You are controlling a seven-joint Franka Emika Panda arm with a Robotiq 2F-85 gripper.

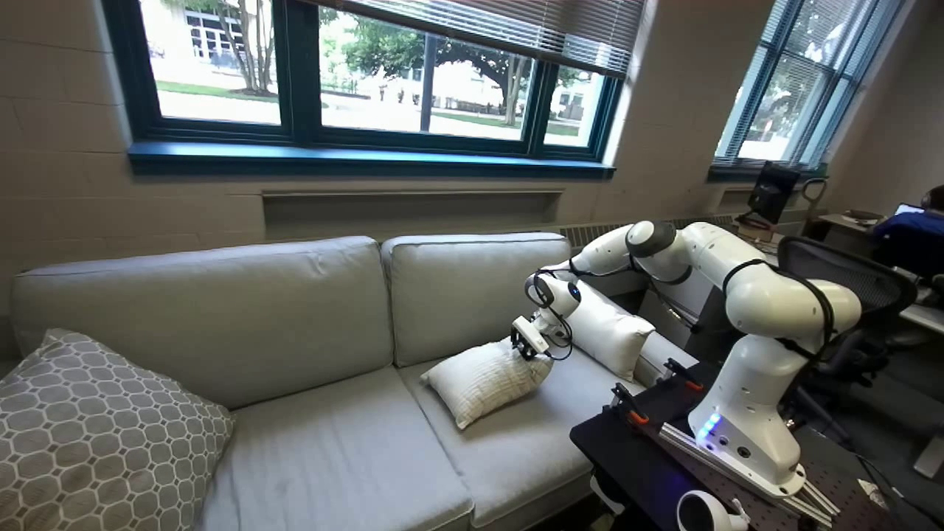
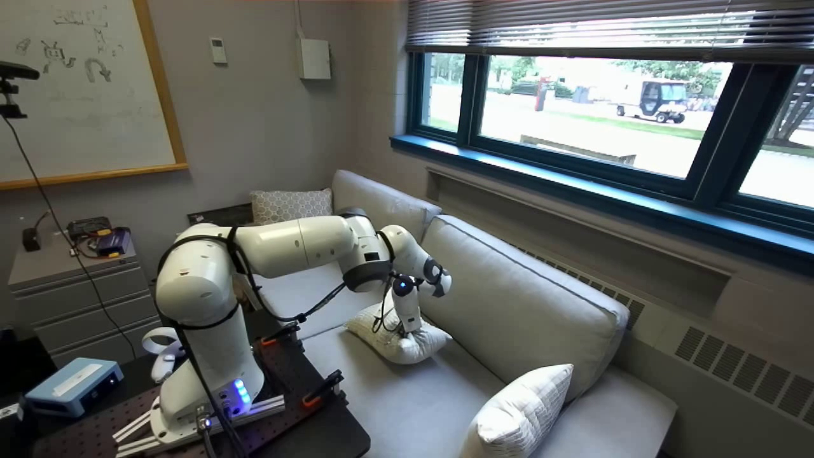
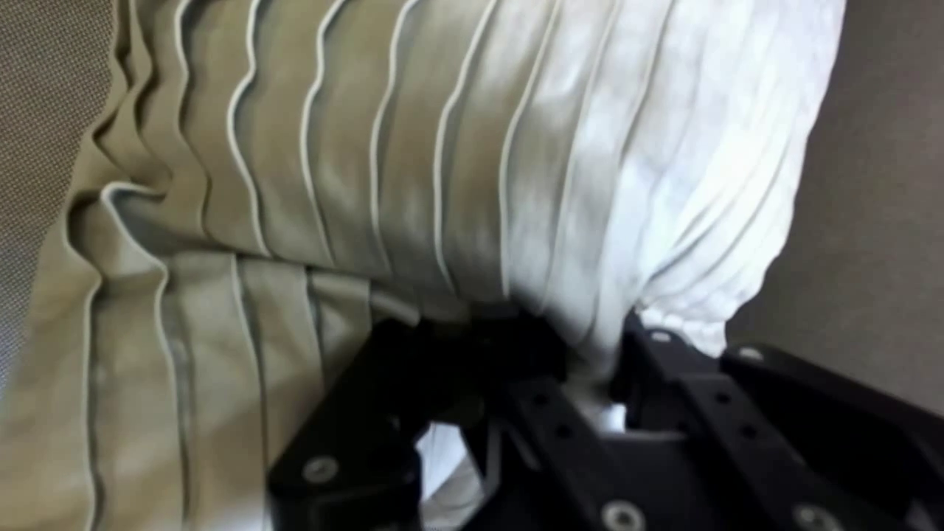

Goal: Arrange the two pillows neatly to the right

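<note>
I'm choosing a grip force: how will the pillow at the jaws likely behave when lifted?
The pleated pillow will probably sag and fold, given its deep creases. Its ridged cloth, bunched between the jaws, may resist slipping. Puffy and dented, it looks light for its size.

Both exterior views toward the sofa (image 1: 346, 424)
</note>
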